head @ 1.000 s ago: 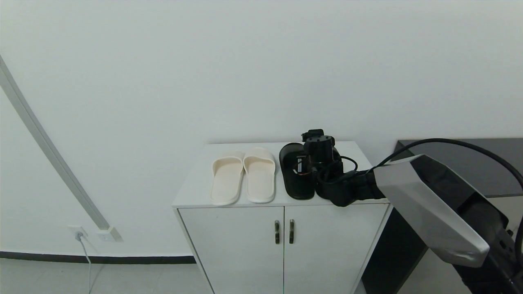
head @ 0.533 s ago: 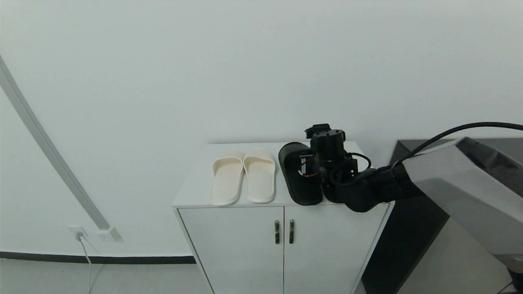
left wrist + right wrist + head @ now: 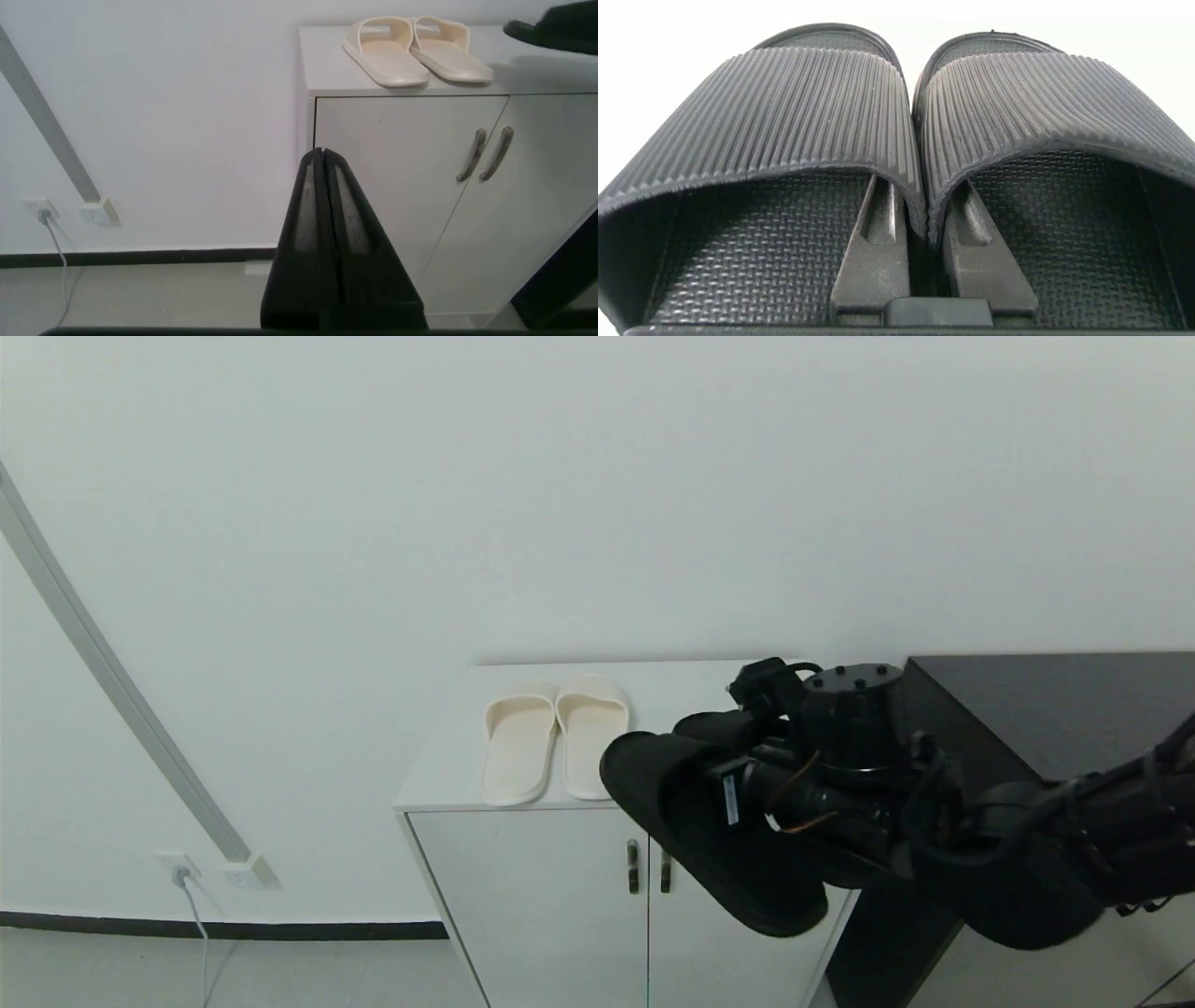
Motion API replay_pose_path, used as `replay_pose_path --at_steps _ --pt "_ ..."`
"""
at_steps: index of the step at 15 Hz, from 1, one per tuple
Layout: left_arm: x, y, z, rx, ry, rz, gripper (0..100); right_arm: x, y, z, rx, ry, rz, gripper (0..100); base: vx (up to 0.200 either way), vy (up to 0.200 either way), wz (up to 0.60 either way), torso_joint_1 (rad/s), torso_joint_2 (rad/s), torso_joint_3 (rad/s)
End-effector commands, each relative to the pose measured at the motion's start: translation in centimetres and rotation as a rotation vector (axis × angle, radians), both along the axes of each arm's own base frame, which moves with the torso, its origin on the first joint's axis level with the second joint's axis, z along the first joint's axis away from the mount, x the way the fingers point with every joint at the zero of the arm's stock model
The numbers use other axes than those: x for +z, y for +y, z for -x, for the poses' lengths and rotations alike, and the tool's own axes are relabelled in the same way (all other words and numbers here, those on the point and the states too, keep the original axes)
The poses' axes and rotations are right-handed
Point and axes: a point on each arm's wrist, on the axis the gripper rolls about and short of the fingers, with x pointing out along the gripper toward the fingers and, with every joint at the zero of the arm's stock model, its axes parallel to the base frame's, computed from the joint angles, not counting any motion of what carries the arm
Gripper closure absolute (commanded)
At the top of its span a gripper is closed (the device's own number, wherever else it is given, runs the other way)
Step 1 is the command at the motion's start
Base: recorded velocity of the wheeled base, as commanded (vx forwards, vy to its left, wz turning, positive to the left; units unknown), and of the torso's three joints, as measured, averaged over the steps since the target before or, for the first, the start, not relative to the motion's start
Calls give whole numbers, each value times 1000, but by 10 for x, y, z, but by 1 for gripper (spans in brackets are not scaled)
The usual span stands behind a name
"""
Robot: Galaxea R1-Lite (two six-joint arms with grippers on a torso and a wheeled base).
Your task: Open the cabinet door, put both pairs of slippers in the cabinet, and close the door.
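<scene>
Cabinet (image 3: 439, 784) shut: black slippers (image 3: 709, 840), clamped in the right gripper (image 3: 923, 224), hang across the right door (image 3: 681, 952) and crowd the handles (image 3: 633, 866). The left door (image 3: 532, 905) stands unobstructed, with open floor (image 3: 233, 971) beside it. White slippers (image 3: 555, 737) occupy the top's left; a black table (image 3: 1046, 700) walls the right.

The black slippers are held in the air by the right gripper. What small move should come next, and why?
Probably the left gripper should rise toward the left door's handle. Both cabinet doors are shut, the right gripper is busy with the black slippers, and those hang in front of the right one.
</scene>
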Motion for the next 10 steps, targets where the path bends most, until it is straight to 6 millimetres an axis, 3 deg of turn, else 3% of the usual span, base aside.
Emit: replay_pose_path --at_steps 1,4,10 --pt "0 0 0 1 1 0 100 15 -24 37 132 -11 -20 100 0 0 0 0 0 0" --pt "0 0 0 1 1 0 100 14 -33 60 276 11 -45 100 0 0 0 0 0 0" --pt "0 0 0 1 1 0 100 12 -33 64 286 20 -41 100 0 0 0 0 0 0"
